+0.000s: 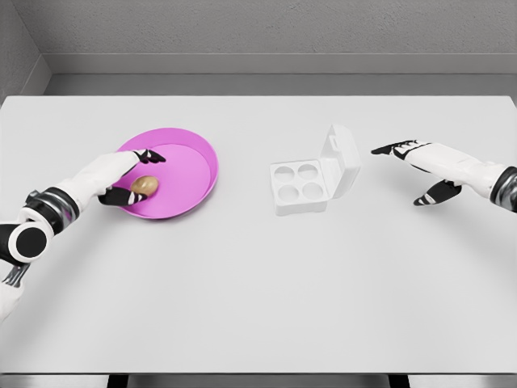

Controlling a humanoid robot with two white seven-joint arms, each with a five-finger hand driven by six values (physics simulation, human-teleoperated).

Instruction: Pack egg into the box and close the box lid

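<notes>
Left hand (121, 174) brackets brown egg (145, 186), fingers spread, on pink plate (198, 153) | white box (313, 174) right of plate, lid up, unmarked | right hand (424, 166) beyond box, fingers wide

Bare table (242, 283) between pink plate (202, 158) and egg box (303, 186): open lane. Raised lid (343, 158) walls box's right side, facing right hand (420, 166). Cells open from above.

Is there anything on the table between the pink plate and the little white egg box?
No. In the head view, only bare table lies between the pink plate and the open egg box.
</notes>
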